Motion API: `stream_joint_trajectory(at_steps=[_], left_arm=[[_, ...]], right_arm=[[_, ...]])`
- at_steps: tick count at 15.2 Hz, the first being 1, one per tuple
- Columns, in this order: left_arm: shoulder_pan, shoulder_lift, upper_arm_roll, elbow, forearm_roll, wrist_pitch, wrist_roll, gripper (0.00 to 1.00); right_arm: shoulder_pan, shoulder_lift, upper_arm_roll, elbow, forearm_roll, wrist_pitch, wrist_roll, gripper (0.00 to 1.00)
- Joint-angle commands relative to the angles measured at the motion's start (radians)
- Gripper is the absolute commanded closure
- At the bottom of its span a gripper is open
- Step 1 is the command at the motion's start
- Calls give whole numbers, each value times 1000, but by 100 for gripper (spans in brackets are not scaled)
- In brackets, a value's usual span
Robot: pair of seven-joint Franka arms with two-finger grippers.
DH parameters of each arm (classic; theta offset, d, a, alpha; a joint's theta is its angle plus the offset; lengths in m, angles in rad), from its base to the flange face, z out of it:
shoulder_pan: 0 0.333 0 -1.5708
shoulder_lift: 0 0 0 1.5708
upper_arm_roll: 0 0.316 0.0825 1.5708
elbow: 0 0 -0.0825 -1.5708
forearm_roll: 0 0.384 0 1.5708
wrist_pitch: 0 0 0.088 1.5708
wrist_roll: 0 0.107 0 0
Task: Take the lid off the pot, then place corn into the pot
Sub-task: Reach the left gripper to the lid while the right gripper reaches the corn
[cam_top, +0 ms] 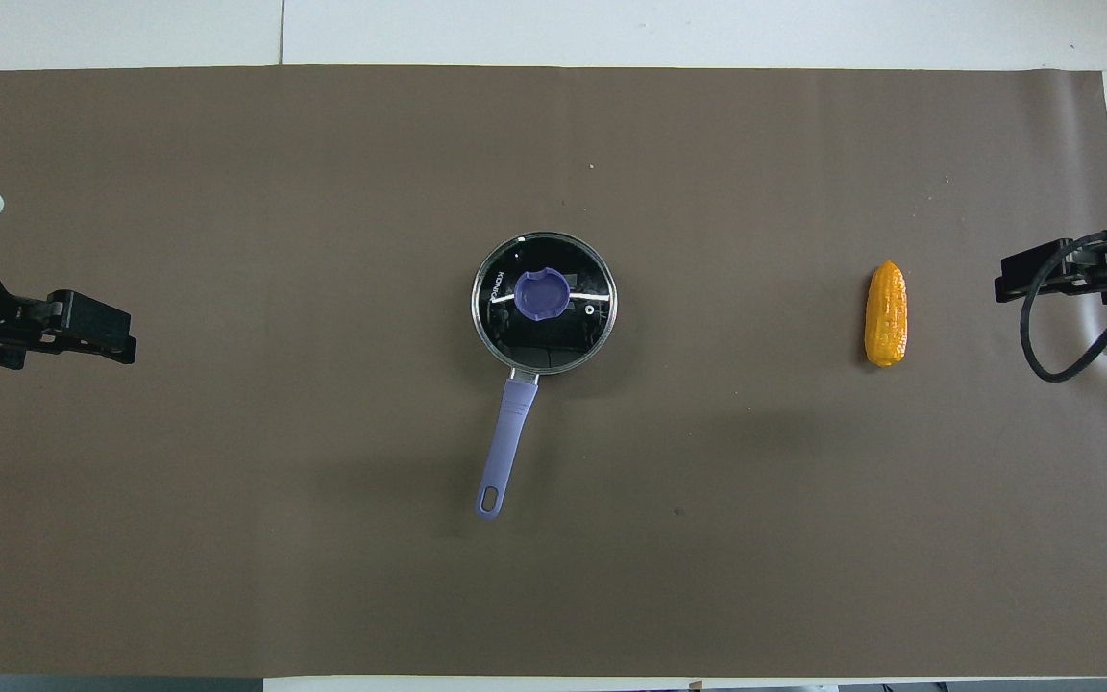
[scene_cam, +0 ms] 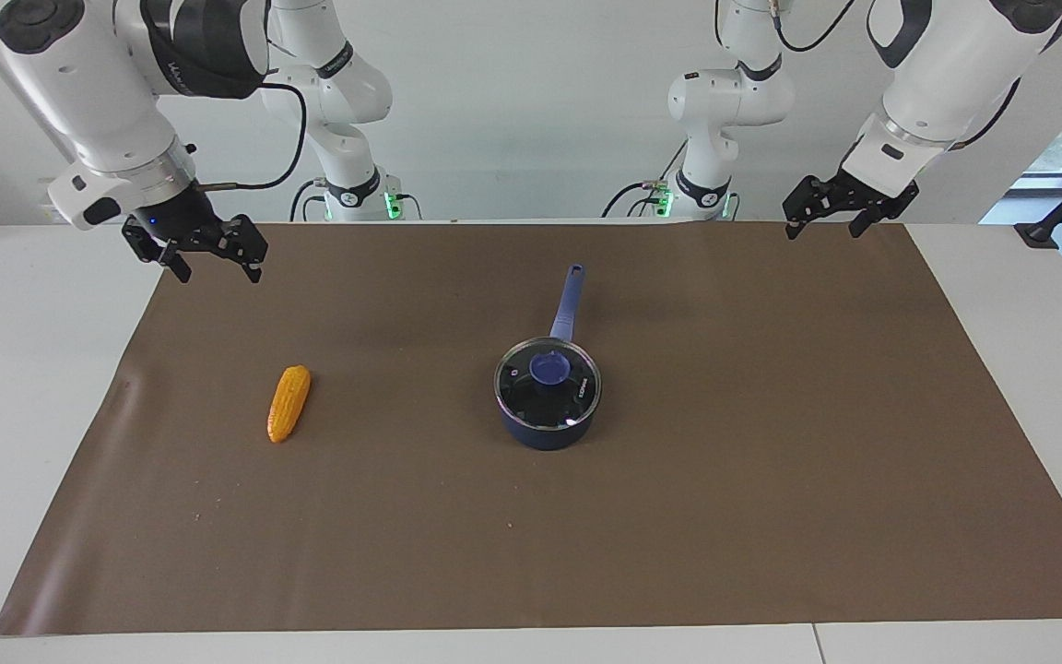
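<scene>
The dark navy pot stands in the middle of the brown mat, its long blue-purple handle pointing toward the robots. The glass lid with a blue knob sits on it; in the overhead view the lid covers the pot and the handle shows. The yellow-orange corn lies flat on the mat toward the right arm's end, also in the overhead view. My right gripper is open and empty, raised over the mat's right end. My left gripper is open and empty over the mat's edge.
A brown mat covers most of the white table. Nothing else lies on it. In the overhead view the left gripper and right gripper show at the two ends of the mat.
</scene>
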Motion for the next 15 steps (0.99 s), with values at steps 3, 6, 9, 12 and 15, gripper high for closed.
stream_joint_trajectory(at_steps=[3, 6, 9, 12, 15], left_arm=[[17, -18, -11, -18, -15, 14, 6, 0], [17, -18, -13, -22, -16, 16, 6, 0], [8, -18, -14, -25, -19, 32, 1, 0], [-38, -7, -17, -20, -25, 85, -30, 0], [-111, 39, -19, -5, -73, 129, -112, 0]], right_arm=[[-7, -10, 7, -2, 0, -10, -29, 0], [-7, -10, 7, -6, 6, -7, -23, 0], [-1, -26, 9, -35, 6, -2, -24, 0], [-2, -46, 9, -77, 8, 6, -32, 0], [36, -83, 9, -183, 14, 136, 0, 0]])
